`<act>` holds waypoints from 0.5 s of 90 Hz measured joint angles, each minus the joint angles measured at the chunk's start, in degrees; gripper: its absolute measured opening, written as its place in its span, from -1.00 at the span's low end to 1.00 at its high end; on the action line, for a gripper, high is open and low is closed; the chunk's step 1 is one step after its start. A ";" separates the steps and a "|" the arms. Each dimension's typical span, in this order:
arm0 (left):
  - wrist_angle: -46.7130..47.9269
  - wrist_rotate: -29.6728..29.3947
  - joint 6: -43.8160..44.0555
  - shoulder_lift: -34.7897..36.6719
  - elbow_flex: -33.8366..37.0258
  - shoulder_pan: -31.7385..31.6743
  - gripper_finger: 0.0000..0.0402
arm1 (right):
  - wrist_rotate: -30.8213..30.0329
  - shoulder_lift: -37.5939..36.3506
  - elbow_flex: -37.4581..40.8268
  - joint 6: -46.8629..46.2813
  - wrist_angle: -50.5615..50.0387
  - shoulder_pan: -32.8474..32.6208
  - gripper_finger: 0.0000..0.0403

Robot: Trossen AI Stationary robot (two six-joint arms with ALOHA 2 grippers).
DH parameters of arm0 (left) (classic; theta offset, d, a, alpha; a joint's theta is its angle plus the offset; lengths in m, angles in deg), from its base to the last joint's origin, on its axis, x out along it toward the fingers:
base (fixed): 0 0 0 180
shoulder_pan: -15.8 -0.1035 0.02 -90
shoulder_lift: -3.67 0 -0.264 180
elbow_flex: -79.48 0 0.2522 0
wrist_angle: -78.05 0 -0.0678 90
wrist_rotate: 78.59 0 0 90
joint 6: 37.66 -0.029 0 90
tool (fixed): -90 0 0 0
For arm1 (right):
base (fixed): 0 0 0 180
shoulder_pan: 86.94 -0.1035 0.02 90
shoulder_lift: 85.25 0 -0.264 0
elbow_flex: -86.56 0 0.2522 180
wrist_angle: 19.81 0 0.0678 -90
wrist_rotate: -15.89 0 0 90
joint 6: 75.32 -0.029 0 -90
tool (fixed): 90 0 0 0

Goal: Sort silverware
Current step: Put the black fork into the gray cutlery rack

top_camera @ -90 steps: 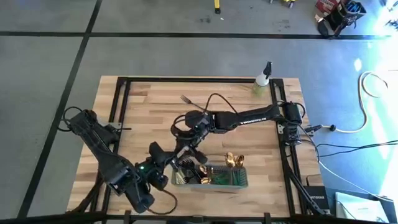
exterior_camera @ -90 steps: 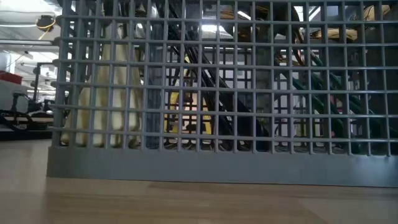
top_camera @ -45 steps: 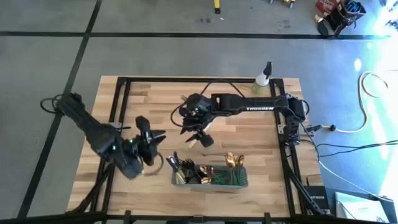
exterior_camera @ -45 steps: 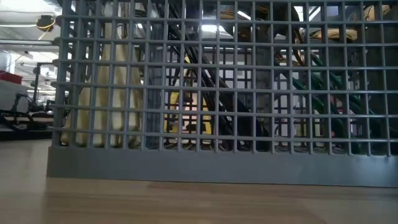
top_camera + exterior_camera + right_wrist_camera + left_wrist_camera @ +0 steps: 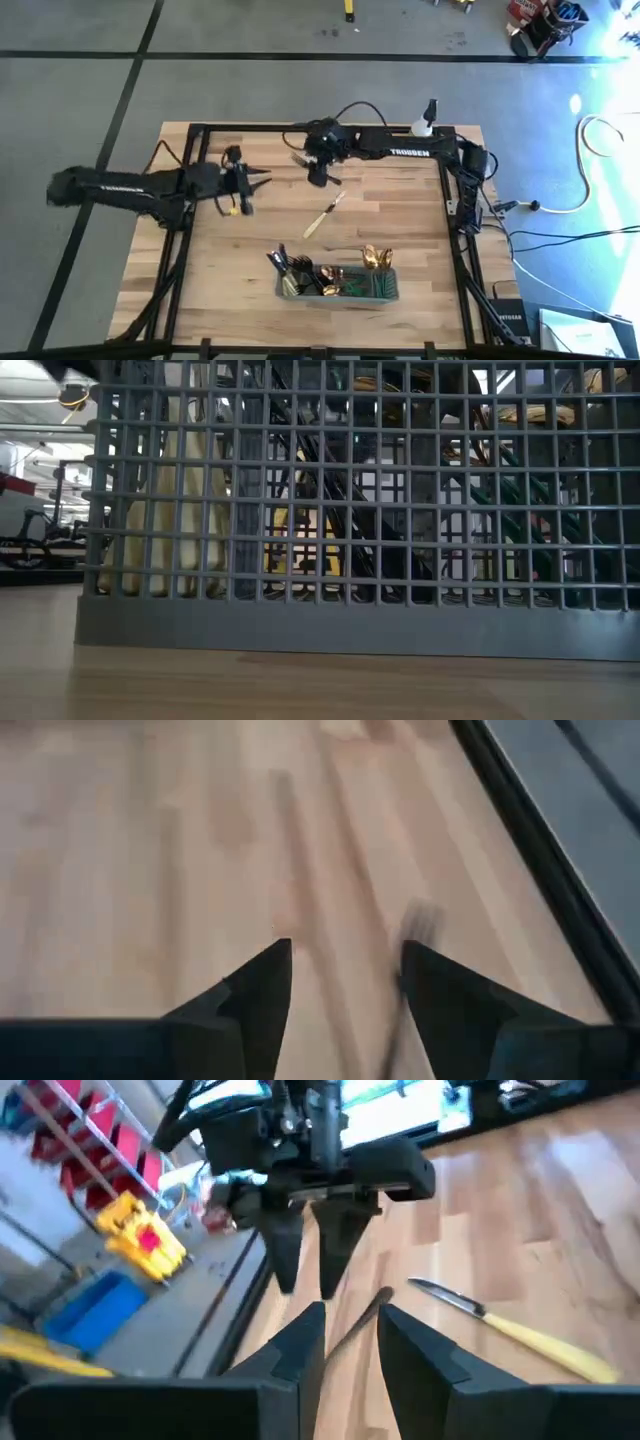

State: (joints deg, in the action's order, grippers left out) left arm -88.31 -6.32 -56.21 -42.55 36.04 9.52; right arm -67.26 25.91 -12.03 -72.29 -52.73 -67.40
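Observation:
The grey mesh caddy (image 5: pixel 338 283) stands near the front edge with several pieces of silverware upright in it. In the low view its wall (image 5: pixel 340 610) fills the picture, with cream handles (image 5: pixel 170 510) and green handles (image 5: pixel 520 490) behind it. A cream-handled knife (image 5: pixel 322 215) lies flat mid-table, also seen in the left wrist view (image 5: pixel 520 1335). A dark fork (image 5: pixel 298 158) lies near the far edge. My right gripper (image 5: pixel 320 178) hovers open just beside the fork (image 5: pixel 412 955). My left gripper (image 5: pixel 258 183) is open, left of centre, facing the right gripper (image 5: pixel 312 1270).
A small spray bottle (image 5: pixel 425 120) stands at the far right corner. A black frame rail (image 5: pixel 300 127) runs along the table's far edge, and another (image 5: pixel 450 210) along the right side. Bare wood lies between the knife and the left edge.
Both grippers have left the caddy. My right gripper has moved toward the far edge, over to the fork. The cream-handled knife now lies on the table where that gripper passed. My left gripper has swung away from the near edge, left and farther back.

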 joint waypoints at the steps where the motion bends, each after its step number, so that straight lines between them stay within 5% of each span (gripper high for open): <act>1: -0.92 1.39 0.29 -0.01 0.66 -1.06 -0.61 | 0.00 0.43 0.08 -0.12 -0.03 0.22 -0.15; 13: -10.93 16.48 5.99 -2.47 6.87 -11.69 -0.61 | 0.02 6.41 -0.16 -2.42 -0.75 1.88 -0.15; 31: -18.99 24.29 13.23 -11.54 8.48 -23.10 -0.61 | -2.24 10.77 -1.41 -5.50 -2.15 3.04 -0.16; 45: -18.23 28.20 13.89 -26.57 2.72 -28.60 -0.61 | -7.56 10.40 -2.01 -6.48 -6.69 2.50 -0.23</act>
State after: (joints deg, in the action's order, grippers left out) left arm -106.55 21.88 -42.33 -69.11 38.76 -19.08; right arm -74.82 36.31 -14.04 -78.77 -59.41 -64.90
